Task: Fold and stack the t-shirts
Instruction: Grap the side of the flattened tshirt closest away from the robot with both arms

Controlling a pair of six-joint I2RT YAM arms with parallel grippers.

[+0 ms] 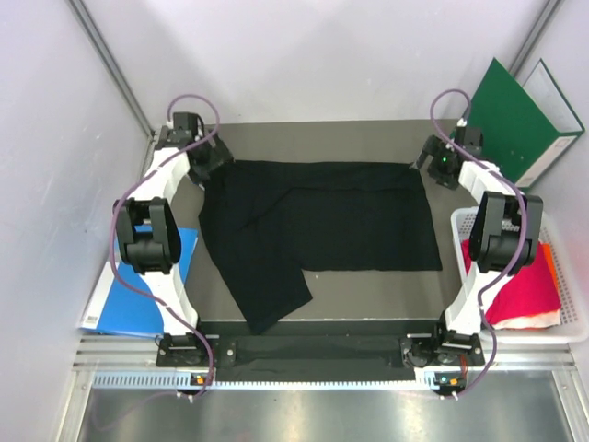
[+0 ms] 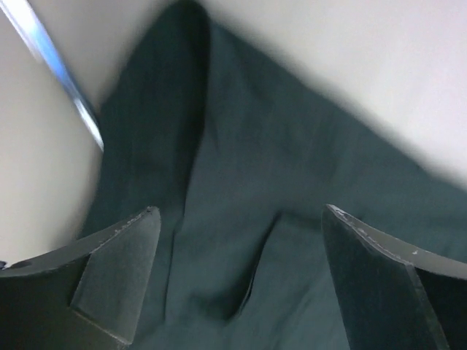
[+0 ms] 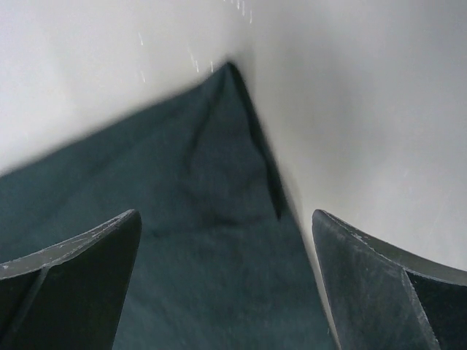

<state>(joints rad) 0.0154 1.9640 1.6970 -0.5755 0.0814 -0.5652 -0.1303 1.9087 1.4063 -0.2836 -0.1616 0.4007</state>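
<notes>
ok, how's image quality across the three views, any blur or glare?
Top external: sharp, evenly lit; the black t-shirt shows few folds, the pale strip at the near edge looks blown out. Left wrist: blurred, a blue-white streak smeared at upper left, cloth tinted teal. Right wrist: soft too, cloth corner fuzzy, no glare.

Top cam: fixed, high, behind the arm bases, angled down and forward, so the whole table (image 1: 368,295) and both arms fit in, bases at the bottom edge.
Left wrist cam: very close, looks out between the jaws of the left gripper (image 2: 241,213) onto a far corner of the black t-shirt (image 2: 277,189), blurred.
Right wrist cam: same setup through the right gripper (image 3: 226,215), on the opposite far corner.
All 3 views share that shirt.
</notes>
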